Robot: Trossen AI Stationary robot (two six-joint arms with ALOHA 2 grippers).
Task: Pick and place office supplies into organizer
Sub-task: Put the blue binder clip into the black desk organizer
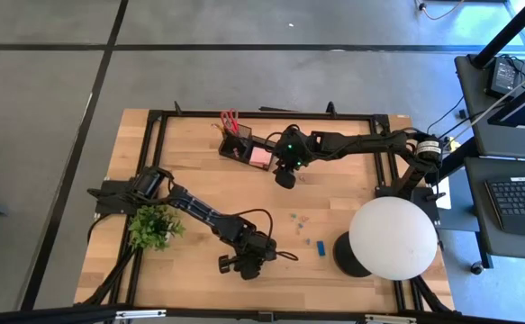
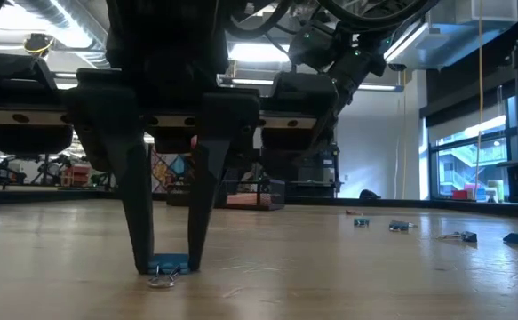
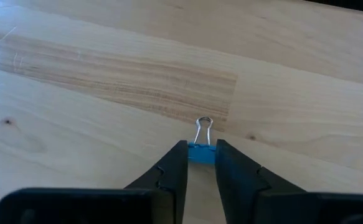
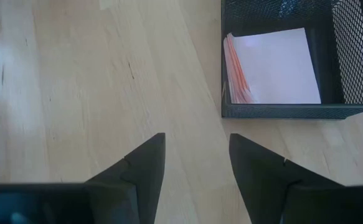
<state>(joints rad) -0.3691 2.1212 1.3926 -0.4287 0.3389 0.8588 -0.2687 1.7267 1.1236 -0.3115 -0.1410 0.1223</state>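
Organizer (image 1: 248,148) of black mesh stands at the far middle of the wooden counter (image 1: 199,193), its taller cup holding the red-handled scissors (image 1: 229,121) and its lower tray holding the pink sticky-note pad (image 4: 273,65). Beside it on the right hovers the right tool (image 4: 195,163), fingers apart and empty above bare wood just short of the tray's mesh wall. At the near right stands the white globe lamp (image 1: 393,238), and at the near left the green potted plant (image 1: 154,225). Near the middle of the near edge the left tool (image 3: 200,163) is down on the counter with its fingers set on either side of a small blue binder clip (image 3: 200,152), touching or all but touching its blue body; whether the pinch is already firm I cannot tell. The clip lies flat, its long axis running straight away from the wrist, wire loop pointing ahead and the blue body back between the fingertips. A few more small clips (image 1: 298,219) and a small blue block (image 1: 321,245) lie scattered between this arm and the lamp. The risk, as I judge it, is that the fingers hold only the very end of a small, slick body: a squeeze slightly off centre could squirt the clip forward, or let it swivel and drop on the long carry to the organizer.
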